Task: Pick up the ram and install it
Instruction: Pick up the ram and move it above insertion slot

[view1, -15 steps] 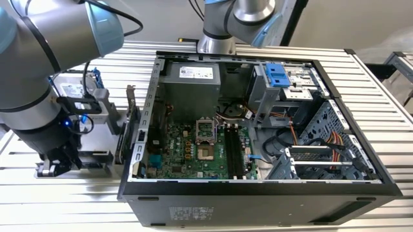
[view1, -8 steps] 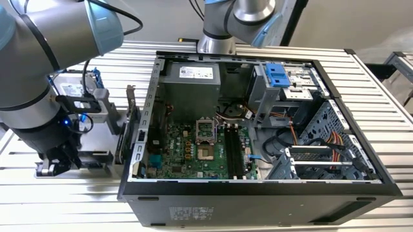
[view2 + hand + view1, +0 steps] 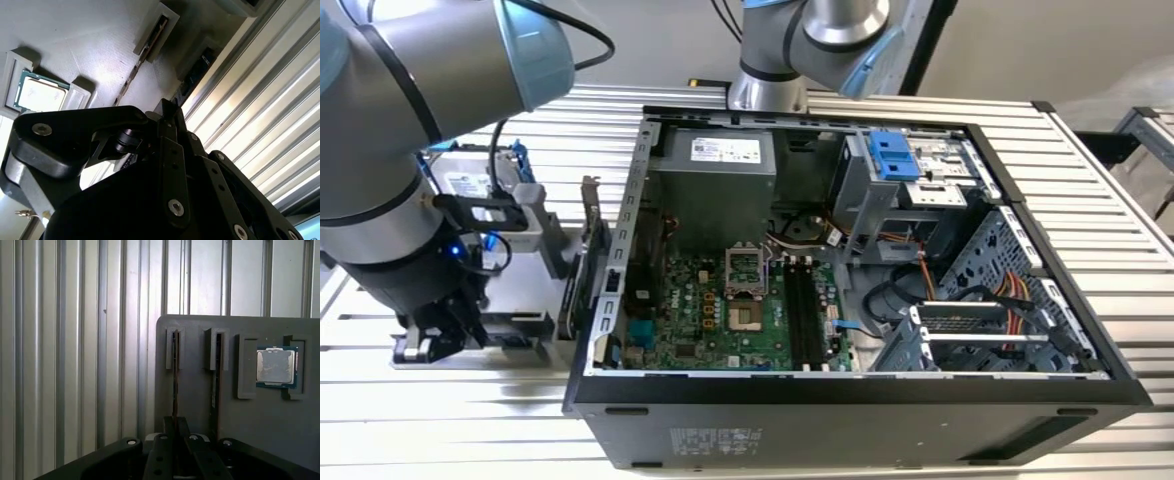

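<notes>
Zero lift yet: gripper [image 3: 175, 422] looks clamped on the ram [image 3: 174, 382], seated on edge in grey holder [image 3: 270, 432]; pick step; likely needs a straight pull out.

Ribbed aluminium worktop [image 3: 1101, 215] is taking up most of the exterior view, its grooves running across from that view's left to its right. In the first wrist view the slats [image 3: 65, 350] are lying in soft, even light. In the second wrist view they're catching hard glare, bright strips alternating w/ dark grooves. Beyond the worktop's far edge a plain pale wall [image 3: 654, 45] is standing, w/ a dark slanted post [image 3: 931, 40] rising just right of the second arm. Off the right edge another slatted metal frame [image 3: 1150, 135] is poking in. The pale surface [image 3: 1087, 70] behind it is reading as wall or floor, can't tell which.
</notes>
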You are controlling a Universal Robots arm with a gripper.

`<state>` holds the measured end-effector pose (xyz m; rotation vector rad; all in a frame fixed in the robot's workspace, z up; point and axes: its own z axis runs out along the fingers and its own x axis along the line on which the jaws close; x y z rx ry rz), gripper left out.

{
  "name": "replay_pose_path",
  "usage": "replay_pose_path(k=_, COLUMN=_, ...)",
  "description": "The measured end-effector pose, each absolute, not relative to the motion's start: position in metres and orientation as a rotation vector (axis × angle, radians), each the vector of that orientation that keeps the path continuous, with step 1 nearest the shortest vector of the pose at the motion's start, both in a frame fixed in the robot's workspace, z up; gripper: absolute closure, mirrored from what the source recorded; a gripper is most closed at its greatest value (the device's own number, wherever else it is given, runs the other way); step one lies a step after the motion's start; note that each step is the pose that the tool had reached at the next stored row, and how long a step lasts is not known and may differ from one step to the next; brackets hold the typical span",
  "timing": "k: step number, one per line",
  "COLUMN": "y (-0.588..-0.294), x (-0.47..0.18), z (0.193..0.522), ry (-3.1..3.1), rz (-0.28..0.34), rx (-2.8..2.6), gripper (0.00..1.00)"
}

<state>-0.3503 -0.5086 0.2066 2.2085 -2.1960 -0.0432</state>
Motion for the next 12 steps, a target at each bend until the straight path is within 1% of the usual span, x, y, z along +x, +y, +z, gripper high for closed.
replay_pose_path(k=12, y=-0.5087, x=-0.3503, z=0.2124, ry=-2.196, rz=-0.043, rx=2.209, gripper=1.0)
